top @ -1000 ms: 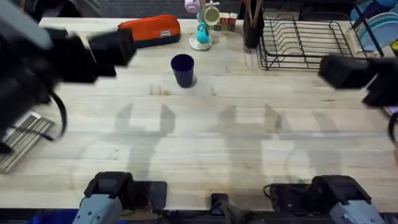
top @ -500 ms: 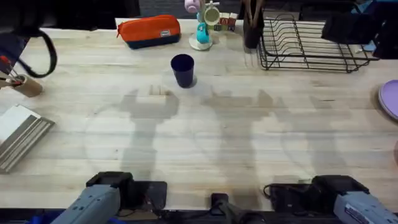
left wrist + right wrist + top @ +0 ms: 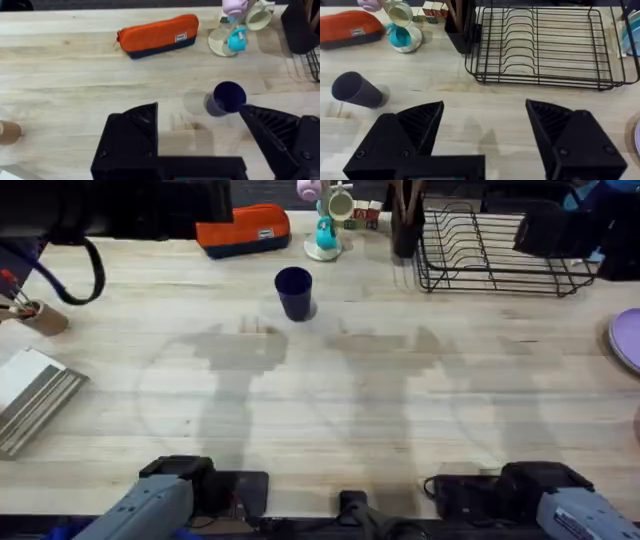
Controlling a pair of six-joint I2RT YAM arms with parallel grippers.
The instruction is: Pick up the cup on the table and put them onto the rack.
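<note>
navy cup [image 3: 293, 291], black wire rack [image 3: 490, 248], pale plank-grained table [image 3: 320, 410]

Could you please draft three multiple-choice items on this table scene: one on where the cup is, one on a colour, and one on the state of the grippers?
1. Where is the navy-blue cup?
A. inside the wire dish rack
B. upright on the wooden table, apart from the rack
C. held in a gripper

2. What colour is the top of the zipped pouch?
A. orange
B. green
C. white

3. How do the left gripper and right gripper stand?
A. both shut on the cup
B. one shut, one open
C. both open, holding nothing

Answers: 1 B, the cup stands on bare wood left of the black wire dish rack. 2 A, its upper half is orange. 3 C, each wrist view shows spread, empty fingers.
</note>
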